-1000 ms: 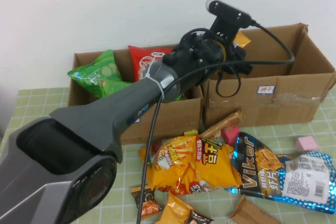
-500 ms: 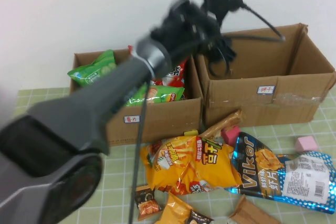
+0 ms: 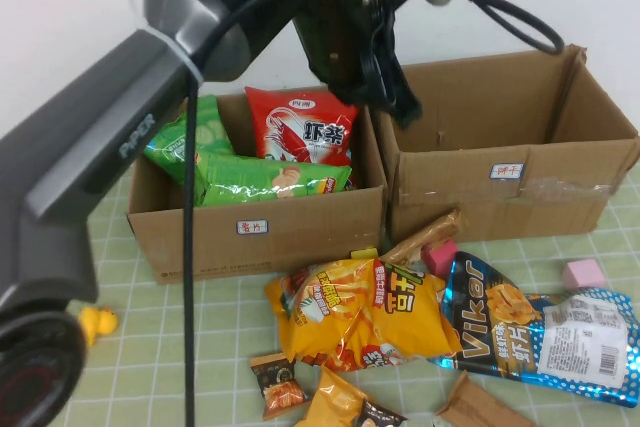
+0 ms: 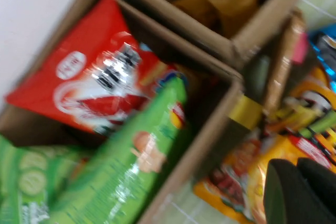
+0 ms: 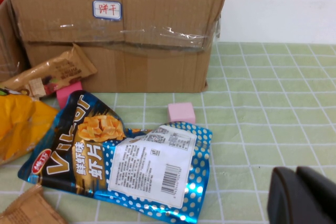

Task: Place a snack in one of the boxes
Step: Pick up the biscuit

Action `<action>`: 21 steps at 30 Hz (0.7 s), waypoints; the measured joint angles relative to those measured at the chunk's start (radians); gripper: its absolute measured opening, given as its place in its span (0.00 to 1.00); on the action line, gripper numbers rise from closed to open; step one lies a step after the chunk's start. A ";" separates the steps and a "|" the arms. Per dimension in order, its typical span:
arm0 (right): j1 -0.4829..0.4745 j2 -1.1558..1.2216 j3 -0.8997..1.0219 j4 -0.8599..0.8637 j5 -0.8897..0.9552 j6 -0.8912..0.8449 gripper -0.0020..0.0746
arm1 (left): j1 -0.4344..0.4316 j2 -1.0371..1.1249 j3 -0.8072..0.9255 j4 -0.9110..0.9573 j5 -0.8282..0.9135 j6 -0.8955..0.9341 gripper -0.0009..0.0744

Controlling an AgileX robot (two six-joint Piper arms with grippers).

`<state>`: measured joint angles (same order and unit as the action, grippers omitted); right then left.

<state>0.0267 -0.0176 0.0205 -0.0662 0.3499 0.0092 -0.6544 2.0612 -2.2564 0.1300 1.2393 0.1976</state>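
Overhead, the left gripper (image 3: 395, 97) hangs closed and empty between two boxes (image 3: 290, 232) — next, fetching another snack; right gripper (image 5: 304, 195) closed, well above the table.

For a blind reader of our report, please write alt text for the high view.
The left gripper, fingers shut and empty, hangs above the seam between two cardboard boxes. The left box holds a red bag and green bags; more snacks, including a blue Vikor bag, lie on the checked table. The right gripper is outside this view.

Bright, even light — seemingly motion-blurred
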 joint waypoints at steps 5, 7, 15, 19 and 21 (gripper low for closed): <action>0.000 0.000 0.000 0.000 0.000 0.000 0.02 | -0.025 -0.089 0.187 -0.004 -0.021 0.005 0.01; 0.000 0.000 0.000 0.000 0.000 0.000 0.02 | -0.039 -0.143 0.295 -0.003 -0.058 -0.008 0.01; 0.000 0.000 0.000 0.000 0.000 0.000 0.02 | -0.104 -0.425 0.844 -0.005 -0.263 -0.146 0.01; 0.000 0.000 0.000 0.000 0.000 0.000 0.02 | -0.116 -0.598 1.102 -0.007 -0.394 -0.256 0.01; 0.000 0.000 0.000 0.000 0.000 0.000 0.02 | -0.116 -0.632 1.177 -0.004 -0.411 -0.288 0.01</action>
<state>0.0267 -0.0176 0.0205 -0.0662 0.3499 0.0092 -0.7704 1.4290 -1.0798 0.1256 0.8281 -0.0905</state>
